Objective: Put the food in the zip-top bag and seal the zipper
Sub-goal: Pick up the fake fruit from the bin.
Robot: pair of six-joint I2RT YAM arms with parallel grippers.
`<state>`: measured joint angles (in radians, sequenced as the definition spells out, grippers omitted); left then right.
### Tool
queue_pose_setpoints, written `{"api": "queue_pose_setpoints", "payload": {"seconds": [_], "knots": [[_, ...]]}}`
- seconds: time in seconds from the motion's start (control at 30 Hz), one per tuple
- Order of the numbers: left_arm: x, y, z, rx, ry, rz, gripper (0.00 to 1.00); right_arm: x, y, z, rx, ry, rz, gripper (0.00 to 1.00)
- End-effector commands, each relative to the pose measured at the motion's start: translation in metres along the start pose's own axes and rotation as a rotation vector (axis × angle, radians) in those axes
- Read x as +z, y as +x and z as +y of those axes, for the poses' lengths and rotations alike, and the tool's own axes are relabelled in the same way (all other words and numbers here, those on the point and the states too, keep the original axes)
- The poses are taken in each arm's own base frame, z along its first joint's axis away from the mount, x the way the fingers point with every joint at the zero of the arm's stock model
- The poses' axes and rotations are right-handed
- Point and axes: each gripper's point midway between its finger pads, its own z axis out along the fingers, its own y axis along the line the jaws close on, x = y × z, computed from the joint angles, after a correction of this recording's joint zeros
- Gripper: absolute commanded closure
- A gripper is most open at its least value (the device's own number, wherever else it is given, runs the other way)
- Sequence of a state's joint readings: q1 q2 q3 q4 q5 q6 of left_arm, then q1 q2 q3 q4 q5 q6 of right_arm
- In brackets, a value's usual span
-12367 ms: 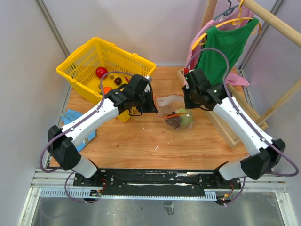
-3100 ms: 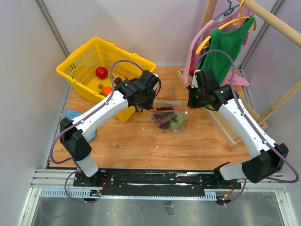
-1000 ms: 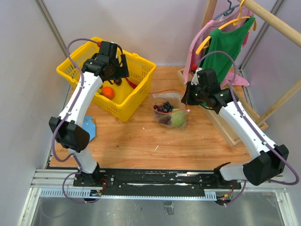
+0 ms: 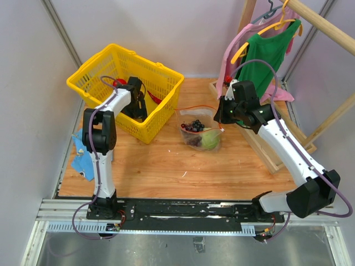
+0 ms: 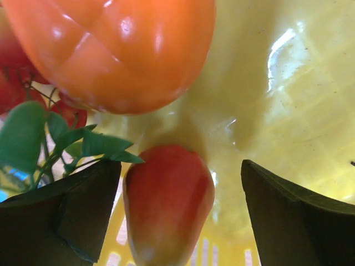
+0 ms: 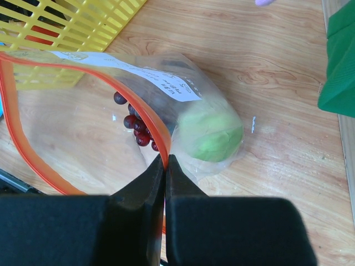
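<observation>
Two pieces of food inside zip-top bag [image 4: 201,138]: light-green ball [image 6: 211,133] low in one corner, grape bunch [image 6: 135,119] beside it, nearer the mouth. Bag resting on wooden table [image 4: 166,166], just beside yellow basket [image 4: 97,62], mouth gaping upward.

Entry, right gripper [image 6: 165,162]: jaws pressed together on zipper [image 6: 25,127], pinching the red-orange strip at the near rim. Purpose, by judgement: one lip lifted to hold the mouth open as a hoop for the next drop. White label [image 6: 138,75] on the far wall of the bag, facing up. Right arm reaching in from the right base, elbow raised, wrist bent down and inward above the bag.

Entry, left gripper [image 5: 180,166]: spread wide, nothing held. Dark fingers [image 5: 66,213] set either side of red fruit [image 5: 166,205] lying on the basket floor; left pad just beside it, contact not certain. Orange fruit [image 5: 116,50] immediately beyond, touching or nearly so. Green leaves [image 5: 33,138] and further red at the left edge. Placement, by judgement: lined up for a grasp of the red piece, closure not yet made. Left arm with lower link upright near the left table edge, forearm angled over the rim, wrist sunk low inside the basket.

Outstanding: basket pieces unbagged, zipper unsealed.
</observation>
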<state>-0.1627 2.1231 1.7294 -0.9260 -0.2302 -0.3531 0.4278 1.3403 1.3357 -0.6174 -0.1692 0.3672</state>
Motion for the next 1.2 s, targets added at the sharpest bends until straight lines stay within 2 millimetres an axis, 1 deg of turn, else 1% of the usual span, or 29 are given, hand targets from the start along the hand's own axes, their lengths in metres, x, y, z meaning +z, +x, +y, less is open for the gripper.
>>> {"api": "queue_pose_setpoints", "payload": {"seconds": [0.0, 0.2, 0.3, 0.43, 0.53, 0.6, 0.77, 0.93, 1.03, 1.17], "knots": [[0.017, 0.006, -0.003, -0.020, 0.021, 0.026, 0.08, 0.003, -0.005, -0.003, -0.003, 0.002, -0.016, 0.97], [0.013, 0.015, -0.007, -0.027, 0.059, 0.044, 0.13, 0.005, -0.007, -0.003, -0.002, 0.000, -0.016, 0.97], [0.015, 0.020, -0.008, -0.029, 0.069, 0.056, 0.17, 0.005, -0.007, -0.003, -0.002, 0.001, -0.014, 0.97], [0.011, 0.020, -0.012, -0.026, 0.096, 0.061, 0.30, 0.005, -0.007, -0.002, 0.000, -0.001, -0.014, 0.97], [-0.001, 0.011, -0.013, -0.030, 0.115, 0.027, 0.43, 0.005, -0.007, -0.003, -0.001, -0.001, -0.015, 0.97], [-0.011, 0.004, -0.014, -0.034, 0.128, -0.001, 0.49, 0.006, -0.007, -0.003, 0.001, 0.000, -0.015, 0.97], [-0.041, -0.013, -0.016, -0.035, 0.167, -0.069, 0.60, 0.005, -0.009, -0.002, 0.002, -0.002, -0.017, 0.97], [-0.078, -0.026, -0.022, -0.024, 0.220, -0.151, 0.63, 0.006, -0.010, -0.001, 0.005, -0.004, -0.019, 0.97], [-0.109, -0.034, -0.026, -0.008, 0.253, -0.221, 0.63, 0.005, -0.011, -0.001, 0.007, -0.003, -0.022, 0.97], [-0.163, -0.045, -0.036, 0.033, 0.329, -0.343, 0.63, 0.004, -0.012, 0.000, 0.014, -0.007, -0.025, 0.97]]}}
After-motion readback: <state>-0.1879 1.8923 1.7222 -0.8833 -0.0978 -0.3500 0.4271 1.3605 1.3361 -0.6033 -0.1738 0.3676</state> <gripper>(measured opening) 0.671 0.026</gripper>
